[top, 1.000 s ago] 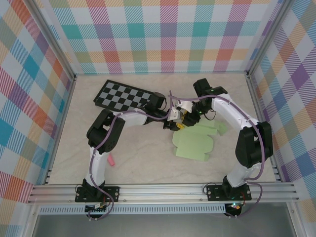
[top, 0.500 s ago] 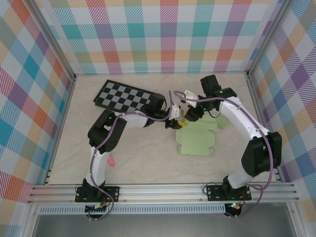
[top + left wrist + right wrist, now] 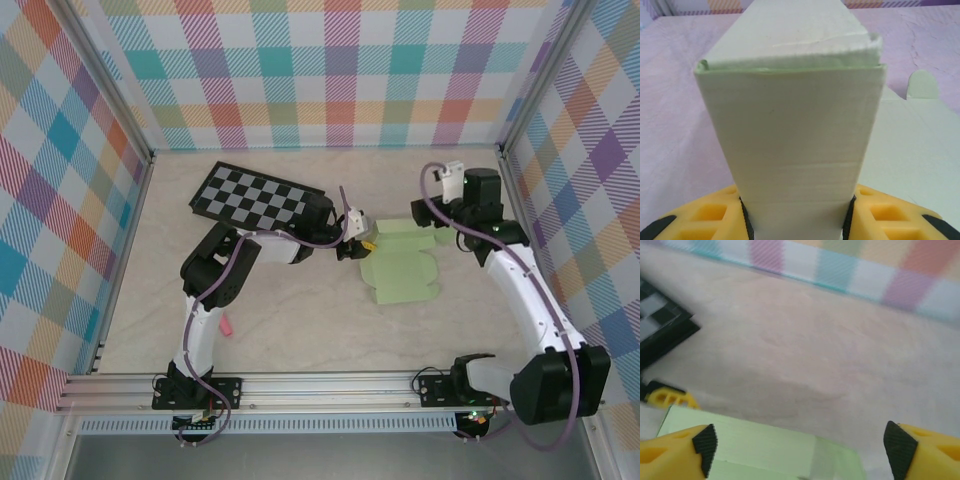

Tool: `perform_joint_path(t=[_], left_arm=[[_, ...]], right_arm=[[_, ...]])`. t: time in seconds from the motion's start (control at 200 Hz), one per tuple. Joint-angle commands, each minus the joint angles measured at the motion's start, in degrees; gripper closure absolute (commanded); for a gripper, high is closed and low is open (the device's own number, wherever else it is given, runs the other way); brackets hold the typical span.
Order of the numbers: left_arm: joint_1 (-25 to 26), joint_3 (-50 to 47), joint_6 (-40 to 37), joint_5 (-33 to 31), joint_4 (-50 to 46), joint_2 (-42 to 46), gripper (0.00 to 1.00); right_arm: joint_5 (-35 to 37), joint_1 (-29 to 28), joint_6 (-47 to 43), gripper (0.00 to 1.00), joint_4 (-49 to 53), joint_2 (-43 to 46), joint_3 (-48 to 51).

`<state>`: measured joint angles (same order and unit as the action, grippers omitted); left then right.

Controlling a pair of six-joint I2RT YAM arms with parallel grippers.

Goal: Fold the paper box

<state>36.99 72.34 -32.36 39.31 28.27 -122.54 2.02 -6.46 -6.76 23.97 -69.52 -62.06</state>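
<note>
Marbled table (image 3: pixel 300 320), plaid walls (image 3: pixel 340 80). Pale green box (image 3: pixel 400 275) lies centre, likely light, flimsy card. Left pincer (image 3: pixel 797 215) pinches its 10 o'clock flap; right pincer (image 3: pixel 800 440) hangs spread at 12 o'clock. Best gripped by flap edges.

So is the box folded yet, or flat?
Partly folded: one creased panel of the box is pinched in the left gripper; the rest lies flat on the table.
</note>
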Motion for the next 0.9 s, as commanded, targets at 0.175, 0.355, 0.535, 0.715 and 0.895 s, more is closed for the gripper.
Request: perform_joint_path(t=[0.175,0.355,0.535,0.715,0.895], left_arm=[[0.9,-3.0,-6.6,-5.9,5.3,-1.7,0.59],[2.5,-2.6,-9.8,-9.2,2.2,-1.6,0.59],[3.0,-3.3,-11.3,-13.0,5.7,-2.9,0.58],[2.9,-0.3,-11.5,-14.4,4.0,-4.5,0.58],[2.1,4.4,-12.3,-11.8,-2.2,-6.0,0.57]], right_arm=[[-14.0,5.6,21.1,0.25,18.5,-14.1,-12.2],[-30.6,4.0,35.0,0.57,25.5,-20.6,-17.5],[-18.8,-3.8,29.1,0.62,33.2,-26.5,-25.1],[-19.9,-6.5,27.7,0.74,33.2,-33.0,-28.6],[-22.0,-6.7,27.6,0.81,32.5,-39.5,-32.1]])
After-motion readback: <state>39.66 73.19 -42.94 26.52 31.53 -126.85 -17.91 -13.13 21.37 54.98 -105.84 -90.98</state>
